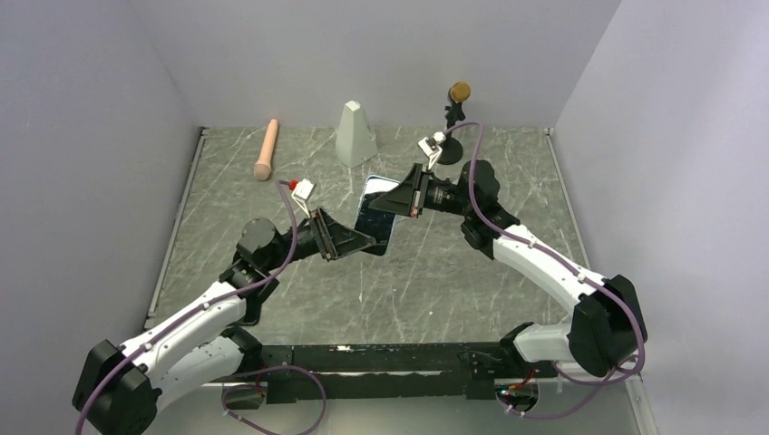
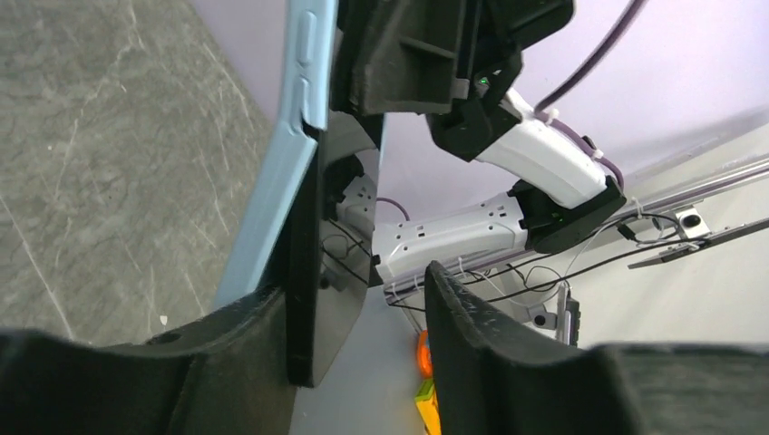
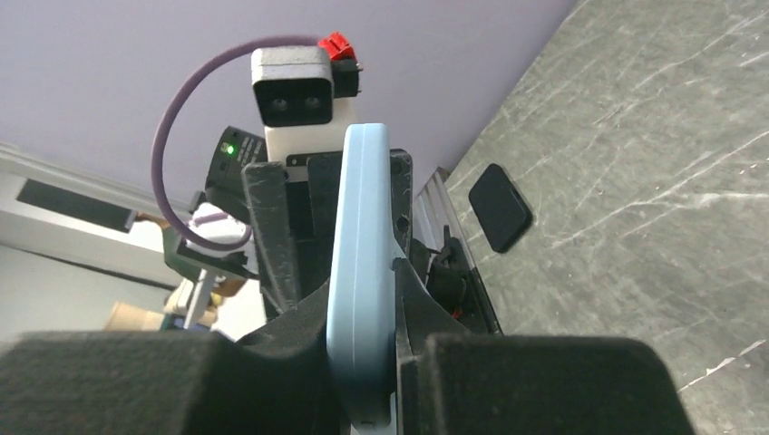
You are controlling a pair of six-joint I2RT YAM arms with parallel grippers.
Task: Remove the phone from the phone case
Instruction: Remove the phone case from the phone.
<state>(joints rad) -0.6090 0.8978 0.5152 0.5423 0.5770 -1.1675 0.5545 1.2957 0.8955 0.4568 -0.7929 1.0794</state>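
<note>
The light-blue phone case [image 1: 377, 180] with the black phone [image 1: 374, 217] in it is held tilted above the table's middle. My right gripper [image 1: 399, 201] is shut on the case's far end; the right wrist view shows both pads clamped on the blue rim [image 3: 363, 263]. My left gripper [image 1: 363, 245] is at the near end. In the left wrist view its jaws stand open around that end: the left finger [image 2: 227, 362] lies against the case [image 2: 272, 181] and the phone's dark edge [image 2: 304, 272], while the right finger [image 2: 481, 353] stands well apart from the glossy screen.
A beige rod [image 1: 266, 149], a white cone-shaped block [image 1: 355, 133] and a small black stand with a brown ball [image 1: 459, 92] are at the table's back. A second black phone [image 3: 503, 207] lies flat on the table. Grey walls enclose three sides.
</note>
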